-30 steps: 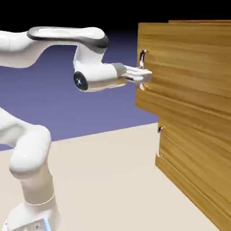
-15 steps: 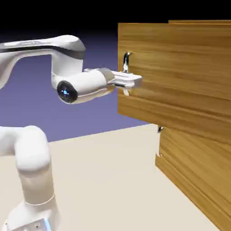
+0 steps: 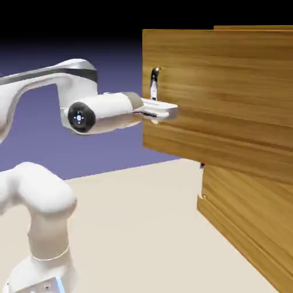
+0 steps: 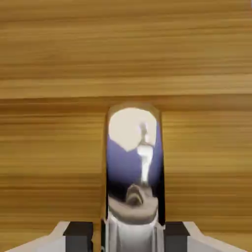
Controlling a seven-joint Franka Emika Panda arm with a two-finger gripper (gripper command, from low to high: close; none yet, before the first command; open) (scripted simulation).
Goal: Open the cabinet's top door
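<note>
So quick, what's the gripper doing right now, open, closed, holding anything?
Gripper: closed on the top door's handle, fingers either side of the silver bar.

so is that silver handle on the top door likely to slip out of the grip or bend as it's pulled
Mirror-shiny, the handle is probably slick, yet the gripper is shut on it. It looks rigid and unbent. The top door likely swings easily.

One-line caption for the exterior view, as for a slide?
White arm's pincer shut on the silver handle of the top door, which stands pulled out ahead of the cabinet's lower panel.
</note>
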